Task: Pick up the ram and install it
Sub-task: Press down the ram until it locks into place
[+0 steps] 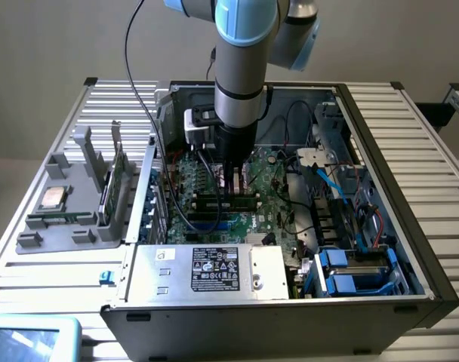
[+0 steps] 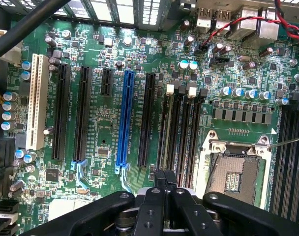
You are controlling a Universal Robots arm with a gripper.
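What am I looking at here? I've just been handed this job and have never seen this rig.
The exterior view is from a camera off the machine. It shows a robot arm reaching down into an open computer case that lies on a slatted metal table. On the exterior view's left, a grey tray holds a silver processor chip and an upright green card.

The wrist view is from a camera on the arm's wrist, looking past the jaws at the motherboard. The jaws are shut, low over the long black memory slots, beside the empty processor socket. I cannot tell whether the ram stick is between or under them.
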